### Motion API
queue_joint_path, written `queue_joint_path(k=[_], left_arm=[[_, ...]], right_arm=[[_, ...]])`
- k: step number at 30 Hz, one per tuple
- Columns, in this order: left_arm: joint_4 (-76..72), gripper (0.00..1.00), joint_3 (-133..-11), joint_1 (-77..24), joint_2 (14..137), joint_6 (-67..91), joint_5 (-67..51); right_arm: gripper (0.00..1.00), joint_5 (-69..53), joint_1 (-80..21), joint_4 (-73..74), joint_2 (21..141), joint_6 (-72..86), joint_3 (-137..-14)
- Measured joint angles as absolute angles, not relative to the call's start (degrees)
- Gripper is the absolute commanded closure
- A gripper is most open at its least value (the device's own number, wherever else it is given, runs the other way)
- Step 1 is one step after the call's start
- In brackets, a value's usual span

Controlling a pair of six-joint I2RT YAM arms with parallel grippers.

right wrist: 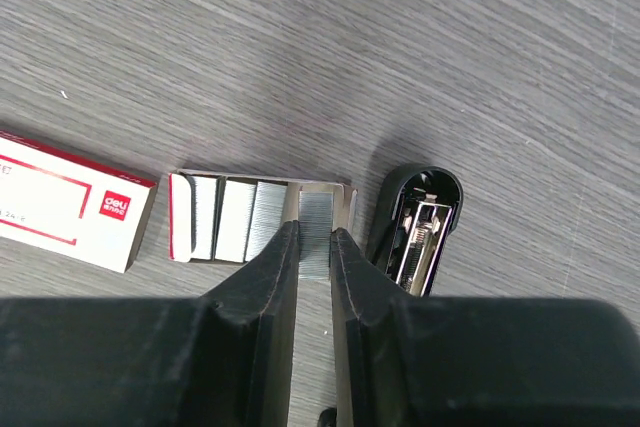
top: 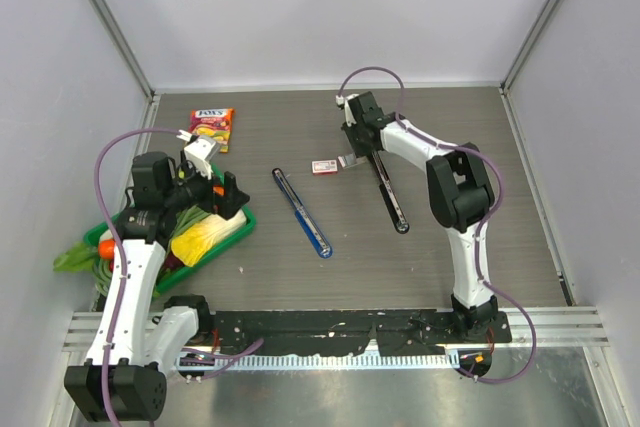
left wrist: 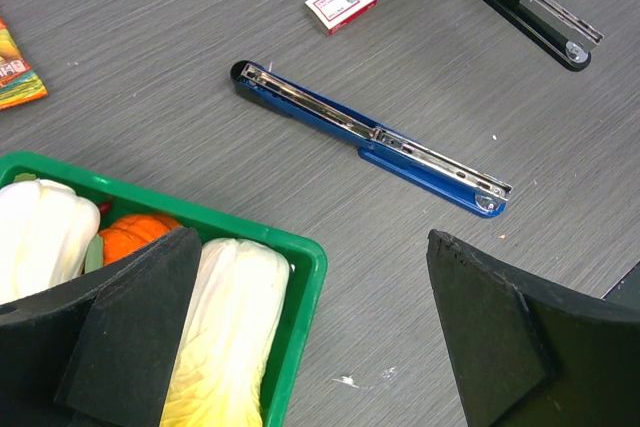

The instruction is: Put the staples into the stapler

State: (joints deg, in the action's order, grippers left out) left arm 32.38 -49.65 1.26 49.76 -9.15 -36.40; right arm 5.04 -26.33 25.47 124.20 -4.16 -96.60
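Note:
My right gripper (right wrist: 315,233) is shut on a silvery strip of staples (right wrist: 317,209), at the right end of the open staple tray (right wrist: 228,219). I cannot tell if the strip is lifted off the tray. The black stapler (right wrist: 413,227) lies opened flat just right of it, its spring channel showing; from above it runs down the table (top: 386,187). The right gripper (top: 352,154) hovers at its far end. A blue stapler (top: 302,212), also opened flat, lies mid-table and shows in the left wrist view (left wrist: 372,137). My left gripper (left wrist: 310,337) is open and empty over the basket's edge.
The red-and-white staple box (right wrist: 70,212) lies left of the tray, also seen from above (top: 323,166). A green basket (left wrist: 305,277) of vegetables sits at the left. A candy packet (top: 212,129) lies at the back left.

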Motion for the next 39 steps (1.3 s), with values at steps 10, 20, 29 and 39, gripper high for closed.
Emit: queue_joint_path(k=[10,20,29,39], left_arm=[[32.38,0.00,-49.60,1.58,49.76,-9.13,-36.73],[32.38,0.00,-49.52,1.96,49.76,-9.13,-37.32],[31.44,0.00,-48.60,3.73,49.76,-8.88,-39.33],[30.00,0.00,-47.64,6.07,49.69,-7.73,-42.76]], right_arm=[[0.81,2.76,-26.28,25.30,116.95,-4.21,-92.16],[0.81,-4.14,-22.70,24.18,95.33,-4.89,-73.58],[0.81,-11.60,-16.88,19.16,82.59,-6.72,-53.32],[0.82,-17.08,-14.94,11.97,76.55,-7.05,-41.01]])
